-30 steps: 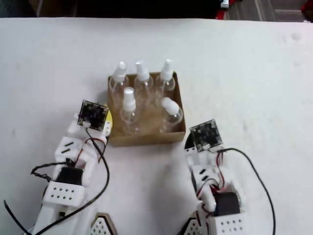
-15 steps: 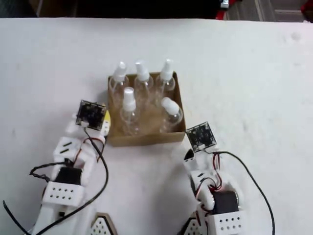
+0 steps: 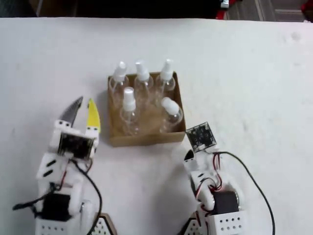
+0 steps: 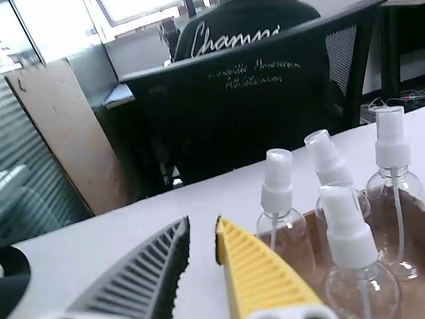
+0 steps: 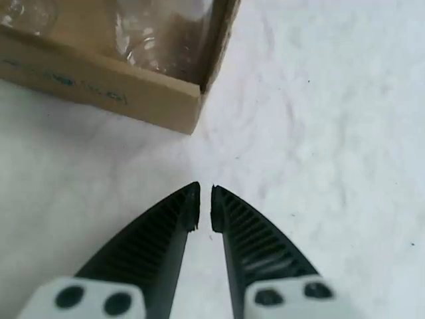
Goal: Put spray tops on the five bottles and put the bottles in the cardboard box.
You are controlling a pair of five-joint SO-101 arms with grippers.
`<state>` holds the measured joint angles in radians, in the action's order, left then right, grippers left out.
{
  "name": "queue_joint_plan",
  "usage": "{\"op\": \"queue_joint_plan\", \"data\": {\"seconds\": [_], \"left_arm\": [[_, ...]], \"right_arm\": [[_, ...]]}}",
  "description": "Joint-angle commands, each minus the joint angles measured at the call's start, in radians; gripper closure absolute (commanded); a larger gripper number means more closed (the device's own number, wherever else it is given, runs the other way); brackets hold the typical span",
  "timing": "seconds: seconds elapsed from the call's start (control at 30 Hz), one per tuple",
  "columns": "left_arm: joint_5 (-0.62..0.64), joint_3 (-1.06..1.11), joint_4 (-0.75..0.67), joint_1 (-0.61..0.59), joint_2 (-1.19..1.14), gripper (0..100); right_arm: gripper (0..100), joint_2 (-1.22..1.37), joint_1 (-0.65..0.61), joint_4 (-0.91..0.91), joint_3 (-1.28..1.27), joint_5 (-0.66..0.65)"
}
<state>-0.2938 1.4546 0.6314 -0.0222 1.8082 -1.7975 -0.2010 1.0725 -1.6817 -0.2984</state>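
High view: the cardboard box (image 3: 146, 139) sits at mid-frame on the counter (image 3: 244, 73). We count 5 bottles (image 3: 129, 117) inside it, each wearing 1 of the spray tops (image 3: 129, 95). 4 stand upright; the 1 at the box's lower right leans. We judge both the capping and the boxing steps done. What is left is likely only to park the arms without nudging the box. The left arm (image 3: 61, 196) lies at lower left. The left hand (image 3: 84, 101) points up-frame, just left of the box and apart from it. The right arm (image 3: 217, 200) is folded low at lower right, below the box's lower-right corner.

Left wrist view: the grey and yellow fingers (image 4: 255, 279) are partly open with a gap between them, holding nothing. 4 capped bottles stand at right of the frame.

Right wrist view: the right hand (image 5: 204, 203) has its black fingers all but touching, holding nothing. It is over bare counter, near the box corner at the upper left of the frame and apart from it.
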Motion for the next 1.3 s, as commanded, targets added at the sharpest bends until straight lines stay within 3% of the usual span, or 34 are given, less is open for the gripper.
{"op": "queue_joint_plan", "data": {"seconds": [0.0, 0.17, 0.33, 0.43, 0.73, 1.07, 1.27], "left_arm": [[-0.068, -0.12, 0.083, 0.005, -0.007, 93], [-0.048, -0.282, 0.262, -0.021, 0.015, 93], [0.158, -0.5, 0.514, -0.021, 0.019, 93], [0.219, -0.519, 0.601, -0.019, 0.019, 92], [0.213, -0.207, 0.706, -0.061, 0.019, 85], [0.206, 0.224, 0.664, -0.087, 0.019, 85], [0.207, 0.238, 0.657, -0.09, 0.019, 85]], "right_arm": [[98.4, 0.001, 0.012, 0.007, -0.009, -0.005], [98.4, 0.002, 0.012, 0.007, -0.009, -0.005], [98.4, 0.004, 0.012, 0.007, -0.009, -0.005], [98.4, 0.004, 0.012, 0.007, -0.009, -0.005], [98.4, 0.004, 0.012, 0.007, -0.009, -0.005], [98.4, 0.004, 0.012, 0.007, -0.009, -0.005], [98.4, 0.002, 0.012, 0.007, -0.009, -0.009]]}}
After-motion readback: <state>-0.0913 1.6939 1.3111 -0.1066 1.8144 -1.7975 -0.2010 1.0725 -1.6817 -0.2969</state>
